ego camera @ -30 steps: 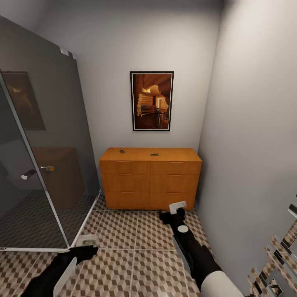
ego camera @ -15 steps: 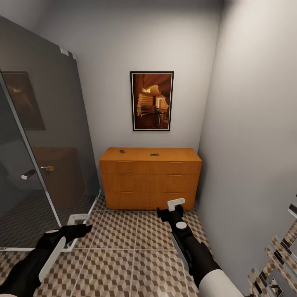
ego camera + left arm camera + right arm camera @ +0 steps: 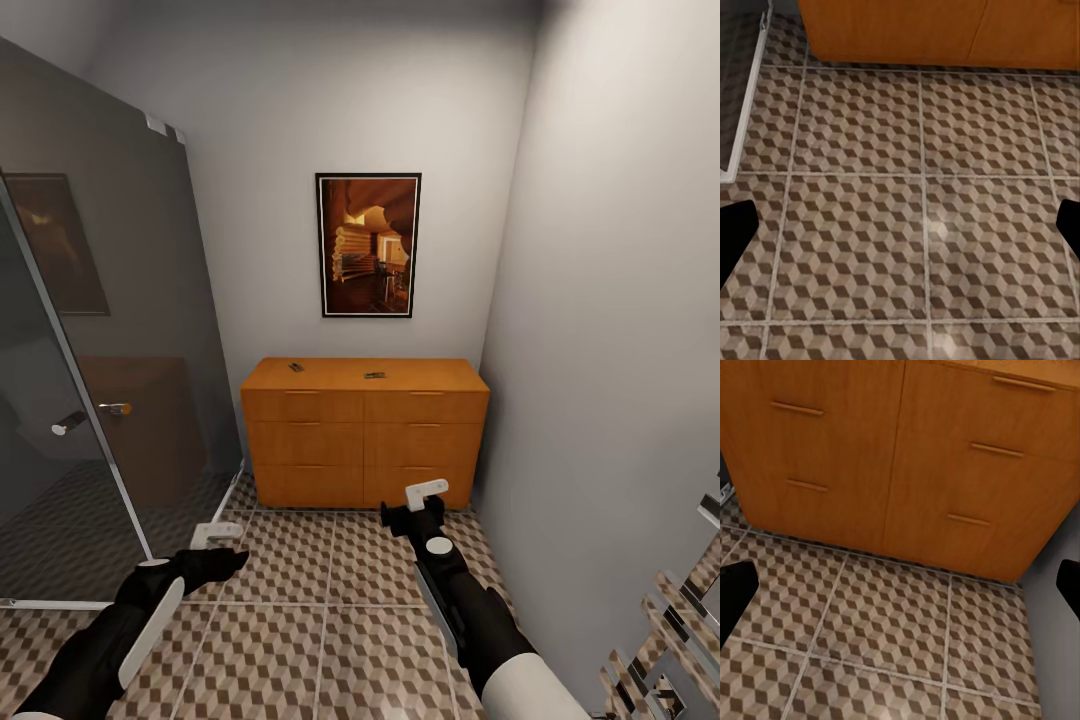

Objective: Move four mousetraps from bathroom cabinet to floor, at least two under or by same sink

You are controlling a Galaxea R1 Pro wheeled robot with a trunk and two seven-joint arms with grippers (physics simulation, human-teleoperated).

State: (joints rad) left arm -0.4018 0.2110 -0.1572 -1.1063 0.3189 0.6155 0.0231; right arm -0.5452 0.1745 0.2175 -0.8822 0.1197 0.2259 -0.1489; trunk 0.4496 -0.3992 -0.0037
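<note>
Both sets of jaws stand wide and hold nothing: in each wrist view the dark fingertips sit at opposite edges with bare tile between them. The left gripper [image 3: 217, 533] hangs low over the bathroom floor [image 3: 300, 560] at about 8 o'clock in the head view, close to the lower rail of the glass shower enclosure [image 3: 90, 400]; the right gripper [image 3: 428, 493] is at about 5 o'clock, just short of the cabinet [image 3: 365, 440] foot, its camera looking at the drawer fronts. Judged from this, both arms are held forward and low as an approach posture – nothing is yet within reach of either gripper. Two small dark objects lie on the flat cabinet top, one [image 3: 296, 367] toward the left and one [image 3: 375, 375] near the middle, well apart; these are probably mousetraps, though they are too small to confirm wire or red spot. Only two can be counted – whether the others sit inside the closed drawers or elsewhere cannot be told. A framed picture [image 3: 368, 245] hangs on the wall above the cabinet at 12 o'clock. A chrome patterned fixture [image 3: 670, 640] is cut off at 4 o'clock and cannot be identified.
</note>
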